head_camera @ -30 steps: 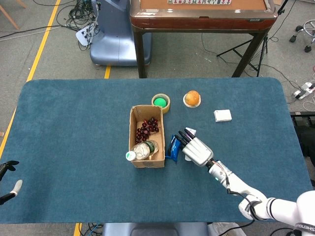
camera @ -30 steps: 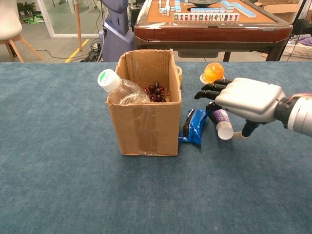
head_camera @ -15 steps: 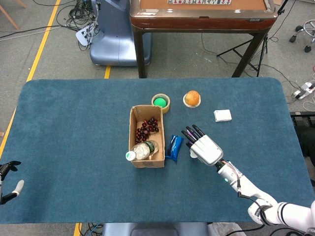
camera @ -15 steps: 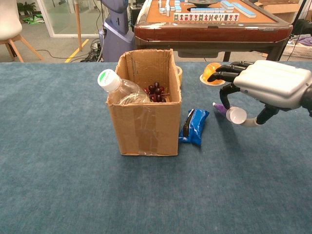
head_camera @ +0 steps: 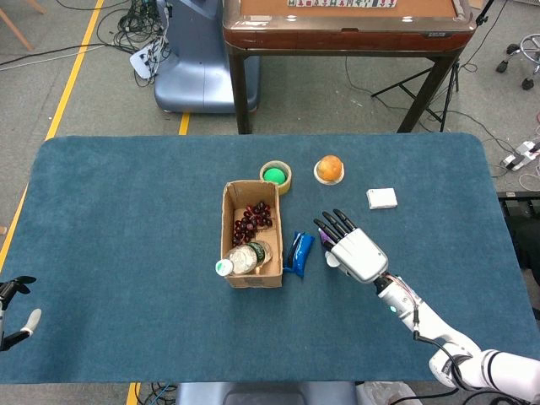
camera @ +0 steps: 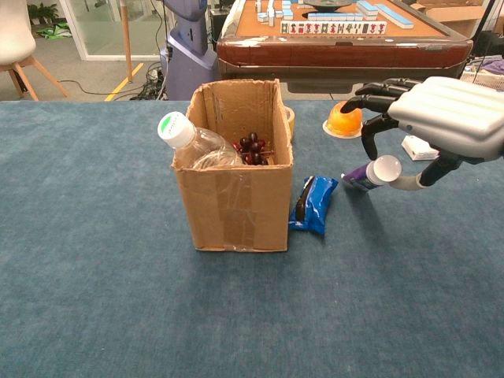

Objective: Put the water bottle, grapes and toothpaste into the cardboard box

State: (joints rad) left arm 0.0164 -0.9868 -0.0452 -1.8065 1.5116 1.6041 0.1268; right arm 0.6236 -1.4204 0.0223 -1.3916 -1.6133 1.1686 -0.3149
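The cardboard box stands upright at mid-table. Dark grapes lie in its far part. The water bottle leans in its near part, white cap over the rim. My right hand hovers right of the box and pinches the purple toothpaste tube near its white cap, the tube tilted with its tail low over the cloth. My left hand shows only at the lower left edge, fingers apart and holding nothing.
A blue snack packet lies against the box's right side. Behind are a tape roll with a green ball, an orange jelly cup, rim down, and a white pack. A mahjong table stands beyond the far edge.
My right hand has risen and drawn to the right, away from the blue packet, taking the toothpaste tube up off the cloth. The left hand has stayed put.
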